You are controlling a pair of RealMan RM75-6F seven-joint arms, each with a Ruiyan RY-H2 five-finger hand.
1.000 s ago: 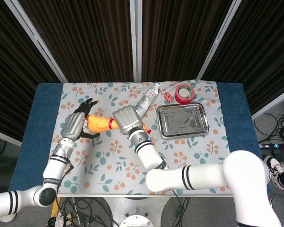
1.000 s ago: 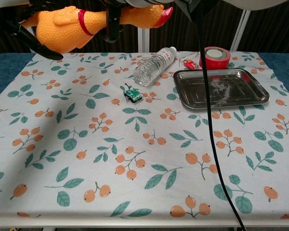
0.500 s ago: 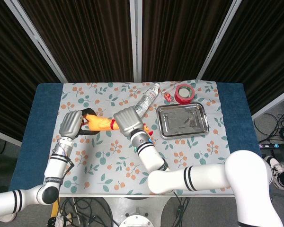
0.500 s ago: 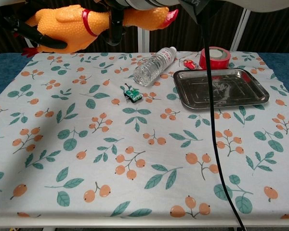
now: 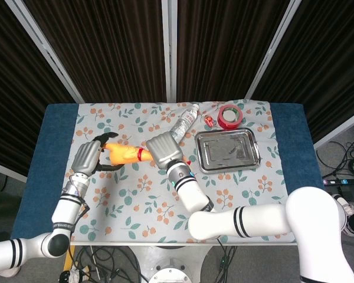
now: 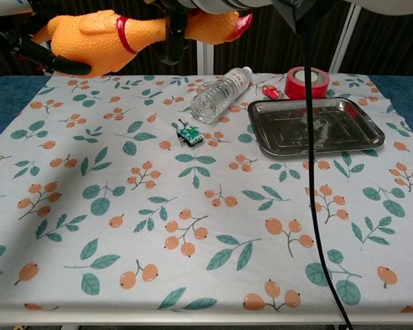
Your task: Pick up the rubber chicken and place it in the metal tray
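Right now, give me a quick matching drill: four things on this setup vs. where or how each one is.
Things:
1. rubber chicken
2. water bottle
3. red tape roll
4. metal tray

States:
A. lying on its side on the cloth, left of the tray
B. empty, flat on the cloth
C. held up off the table between both hands
D. just behind the tray's far edge

Pairs: 1-C, 2-A, 3-D, 4-B

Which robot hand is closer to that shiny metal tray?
The right. The right robot hand, holding the rubber chicken near its head, sits just left of the metal tray; the left robot hand is farther left, at the chicken's tail end.
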